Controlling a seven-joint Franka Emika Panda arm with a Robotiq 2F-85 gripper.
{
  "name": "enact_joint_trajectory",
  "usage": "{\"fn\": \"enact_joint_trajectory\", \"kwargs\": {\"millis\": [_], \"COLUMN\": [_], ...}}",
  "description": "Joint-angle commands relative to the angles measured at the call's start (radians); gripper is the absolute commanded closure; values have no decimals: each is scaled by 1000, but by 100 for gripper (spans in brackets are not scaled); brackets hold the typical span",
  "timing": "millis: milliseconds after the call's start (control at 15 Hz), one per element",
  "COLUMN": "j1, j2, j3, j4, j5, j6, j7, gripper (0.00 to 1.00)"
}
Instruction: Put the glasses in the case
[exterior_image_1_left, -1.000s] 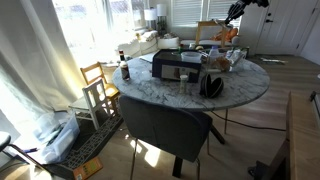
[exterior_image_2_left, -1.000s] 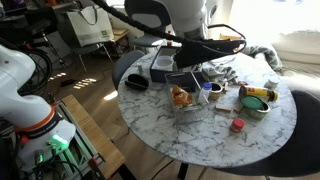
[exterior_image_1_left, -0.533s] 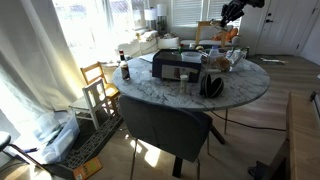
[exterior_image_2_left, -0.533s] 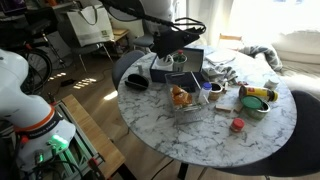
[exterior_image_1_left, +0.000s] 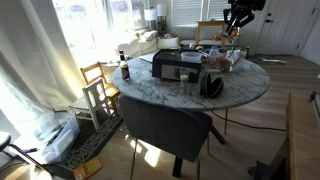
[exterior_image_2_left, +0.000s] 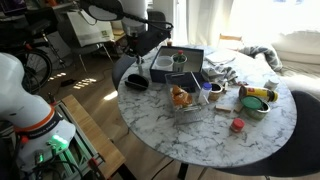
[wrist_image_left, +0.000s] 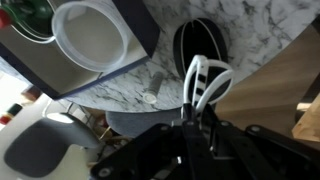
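Observation:
My gripper (wrist_image_left: 190, 118) is shut on white-framed glasses (wrist_image_left: 205, 80), which stick out from between the fingers in the wrist view. The black oval case (wrist_image_left: 203, 45) lies open on the marble table, just beyond the glasses and below them. In both exterior views the case (exterior_image_1_left: 211, 85) (exterior_image_2_left: 136, 82) sits near the table's edge. In an exterior view the gripper (exterior_image_2_left: 141, 60) hangs above the case, apart from it. In an exterior view the gripper (exterior_image_1_left: 237, 18) shows high over the table's far side.
A dark box (exterior_image_2_left: 185, 62) holding a white bowl (wrist_image_left: 90, 40) stands beside the case. A clear container with an orange bag (exterior_image_2_left: 182, 97), a tin (exterior_image_2_left: 255, 100) and a red cap (exterior_image_2_left: 237, 125) share the round marble table (exterior_image_2_left: 200, 140). A dark chair (exterior_image_1_left: 165, 125) stands at its edge.
The arm has swung across the table, away from the dark box and toward the edge where the black case lies, with the glasses still in the gripper.

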Motion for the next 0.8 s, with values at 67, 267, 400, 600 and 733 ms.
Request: {"fn": "enact_joint_trajectory", "kwargs": {"millis": [67,267,400,600,733], "j1": [71,86,87,87,90], "j2": [-40,-50,-47,-47,-32], "j3": [-49,-59,-64,-65,-53], "j4": [-35,-38,-36,-36,-32], "j5": [-66,-69,-69,-69,-97], "j6": [-32,-36,-37,-37,-31], "j7": [-24,-20,-20,-20,-7], "gripper": [97,88,88,88,97]}}
